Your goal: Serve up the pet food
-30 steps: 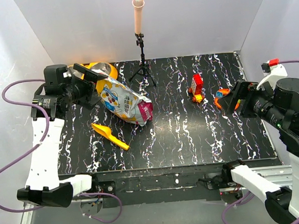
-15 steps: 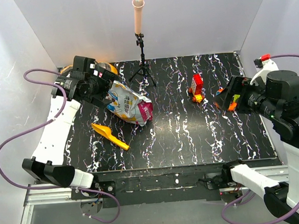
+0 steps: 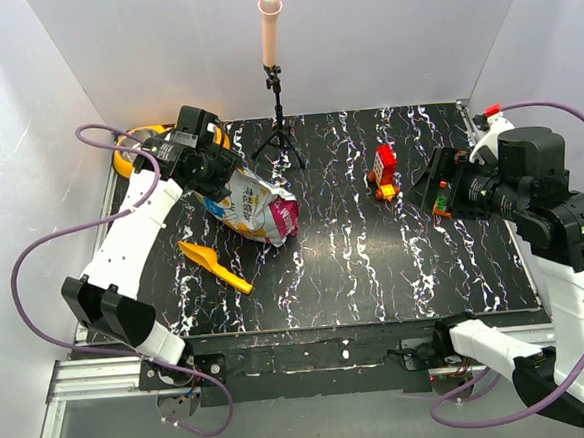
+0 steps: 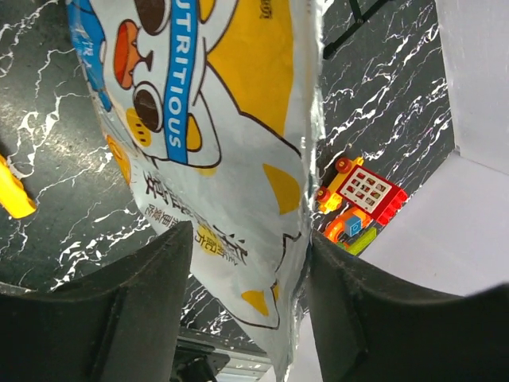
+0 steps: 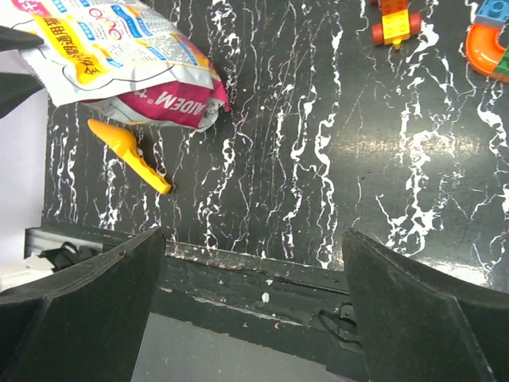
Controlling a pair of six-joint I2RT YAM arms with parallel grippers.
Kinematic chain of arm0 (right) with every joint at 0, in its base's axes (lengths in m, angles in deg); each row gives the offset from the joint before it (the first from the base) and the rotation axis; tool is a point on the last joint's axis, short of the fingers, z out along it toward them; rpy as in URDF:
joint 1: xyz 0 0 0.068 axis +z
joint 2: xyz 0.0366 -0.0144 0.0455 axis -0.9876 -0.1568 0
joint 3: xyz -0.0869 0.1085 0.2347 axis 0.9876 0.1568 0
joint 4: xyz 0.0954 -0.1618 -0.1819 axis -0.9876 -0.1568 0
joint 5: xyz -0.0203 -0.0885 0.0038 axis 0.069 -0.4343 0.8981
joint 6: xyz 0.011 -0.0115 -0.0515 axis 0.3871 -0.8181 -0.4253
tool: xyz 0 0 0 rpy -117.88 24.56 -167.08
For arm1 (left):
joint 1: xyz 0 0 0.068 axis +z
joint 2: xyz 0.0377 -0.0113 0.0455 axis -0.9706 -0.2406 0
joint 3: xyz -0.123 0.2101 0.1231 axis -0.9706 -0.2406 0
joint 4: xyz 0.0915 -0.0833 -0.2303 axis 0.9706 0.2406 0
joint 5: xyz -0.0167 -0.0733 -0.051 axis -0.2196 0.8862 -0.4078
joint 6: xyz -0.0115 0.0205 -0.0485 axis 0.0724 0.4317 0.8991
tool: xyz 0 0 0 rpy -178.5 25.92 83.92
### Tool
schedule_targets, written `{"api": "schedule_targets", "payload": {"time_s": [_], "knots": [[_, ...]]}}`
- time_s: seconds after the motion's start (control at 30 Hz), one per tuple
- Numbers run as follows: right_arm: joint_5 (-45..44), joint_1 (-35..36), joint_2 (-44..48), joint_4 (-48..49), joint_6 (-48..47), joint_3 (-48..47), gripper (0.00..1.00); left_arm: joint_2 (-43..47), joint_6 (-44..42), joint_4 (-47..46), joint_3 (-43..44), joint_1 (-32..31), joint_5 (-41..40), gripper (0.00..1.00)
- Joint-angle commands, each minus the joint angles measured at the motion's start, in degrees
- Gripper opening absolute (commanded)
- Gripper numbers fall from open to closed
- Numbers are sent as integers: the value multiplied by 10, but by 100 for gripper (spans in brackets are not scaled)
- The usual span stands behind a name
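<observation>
No pet food shows; any kibble is hidden inside the crinkly white bag (image 3: 251,207) with colourful print and a magenta band, which lies on the black marbled table left of centre. My left gripper (image 3: 219,180) is at the bag's far-left end. In the left wrist view the bag (image 4: 238,143) fills the gap between the spread fingers (image 4: 143,302), its edge touching the right one; my left gripper (image 4: 250,243) looks open around it. My right gripper (image 3: 433,191) hangs open and empty over the right side of the table, and is open in its own view too (image 5: 253,239).
A yellow-orange scoop (image 3: 215,266) lies in front of the bag. The orange double bowl (image 3: 137,148) sits at the back left corner, partly behind my left arm. A microphone tripod (image 3: 279,130) stands at the back. A red toy (image 3: 384,170) lies right of centre.
My left gripper has swung right from the bowl corner onto the bag's far end. My right gripper has moved left and now covers the orange toy piece.
</observation>
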Motion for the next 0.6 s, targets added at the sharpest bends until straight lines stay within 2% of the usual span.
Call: {"api": "schedule_targets", "payload": {"time_s": [0.0, 0.2, 0.27, 0.43, 0.57], "knots": [[45, 2, 2, 14, -13, 12, 99, 3, -11, -25, 10, -17, -31, 49], [64, 35, -8, 17, -29, 29, 99, 17, -26, -79, -24, -34, -6, 15], [65, 59, -8, 24, -33, 36, 99, 19, -33, -88, -24, -43, 10, 0], [76, 123, -8, 54, -30, 62, 98, 14, 26, -105, -47, -89, 127, 0], [71, 165, -15, 67, -21, 70, 96, 13, 47, -119, -29, -180, 116, 0]]}}
